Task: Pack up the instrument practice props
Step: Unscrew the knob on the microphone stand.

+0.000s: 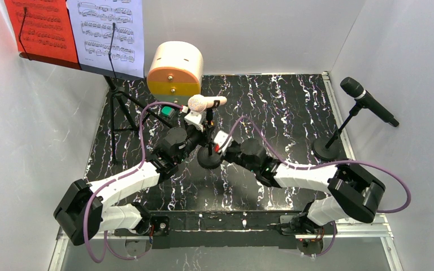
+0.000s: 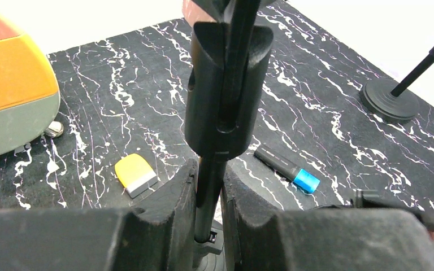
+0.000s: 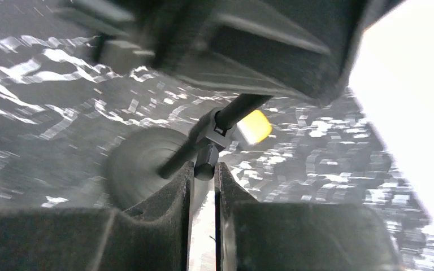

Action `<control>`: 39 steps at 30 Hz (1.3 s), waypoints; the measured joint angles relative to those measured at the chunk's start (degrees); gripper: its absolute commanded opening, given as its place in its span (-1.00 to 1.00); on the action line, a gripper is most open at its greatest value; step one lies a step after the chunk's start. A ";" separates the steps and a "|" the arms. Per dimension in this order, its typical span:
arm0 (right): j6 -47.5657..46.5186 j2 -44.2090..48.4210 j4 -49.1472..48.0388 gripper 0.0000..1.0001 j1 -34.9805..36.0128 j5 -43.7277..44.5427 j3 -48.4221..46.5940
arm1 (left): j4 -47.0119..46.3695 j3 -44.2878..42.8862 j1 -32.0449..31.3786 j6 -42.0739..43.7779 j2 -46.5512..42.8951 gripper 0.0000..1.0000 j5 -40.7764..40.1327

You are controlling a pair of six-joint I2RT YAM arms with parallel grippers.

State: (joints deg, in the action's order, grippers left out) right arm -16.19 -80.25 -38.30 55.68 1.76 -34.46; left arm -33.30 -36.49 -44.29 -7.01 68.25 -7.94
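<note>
Item: small black round-based mic holder (image 1: 209, 159), upright at centre of black marbled table (image 1: 294, 113), cream microphone (image 1: 202, 103) on top; left gripper (image 2: 208, 197) pinching its vertical rod (image 2: 212, 169); right gripper (image 3: 204, 178) narrowed at lower joint knob (image 3: 205, 168), grip unclear.

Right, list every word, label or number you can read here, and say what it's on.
No readable text in any view.
On the white sheet-music page: printed staves and notes only, any heading too small to read.
On the red sheet-music page: the same, nothing legible.
On the black stick with a blue end: no marking visible.
</note>
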 measured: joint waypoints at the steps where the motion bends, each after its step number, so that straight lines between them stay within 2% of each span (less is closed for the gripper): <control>1: -5.62 -0.11 0.72 -0.97 2.08 3.85 -0.26 | 0.09 0.00 0.00 -0.02 -0.02 -1.00 0.02; 5: -24.04 -3.21 -0.35 -0.97 9.22 17.99 -1.07 | 0.28 0.00 0.00 -0.04 -0.11 -1.00 -0.17; 10: -42.25 -10.51 -9.88 -0.97 15.19 32.30 -1.22 | 0.33 0.00 0.11 -0.02 -0.11 -1.00 -0.63; 11: -43.93 -11.13 -10.95 -0.88 15.58 33.24 -1.11 | 0.33 0.00 0.11 -0.02 -0.11 -1.00 -0.63; 14: -46.40 -11.58 -11.80 -0.41 15.98 34.07 -0.98 | 0.35 0.00 0.09 -0.04 -0.11 -1.00 -0.61; 16: -45.88 -11.15 -11.28 -0.21 15.98 33.68 -0.96 | 0.35 0.00 0.09 -0.04 -0.11 -1.00 -0.61; 21: -38.40 -7.74 -6.84 0.10 15.76 30.16 0.00 | 0.44 -0.09 -0.02 -0.26 -0.11 -1.00 -0.37; 25: -27.15 -2.64 -4.59 0.31 14.16 25.07 1.99 | 0.50 -0.11 -0.04 -0.31 -0.13 -1.00 -0.22; 31: -4.39 3.89 -4.13 0.42 7.13 15.47 2.75 | 0.52 -0.11 -0.04 -0.31 -0.13 -1.00 -0.20; 39: 30.14 4.83 -9.14 0.45 -2.99 5.07 7.96 | 0.57 -0.11 -0.04 -0.28 -0.17 -1.00 -0.17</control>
State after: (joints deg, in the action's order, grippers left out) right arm 13.96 -75.42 -47.44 52.69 6.83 -26.50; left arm -32.73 -36.60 -44.34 -7.29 68.07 -8.12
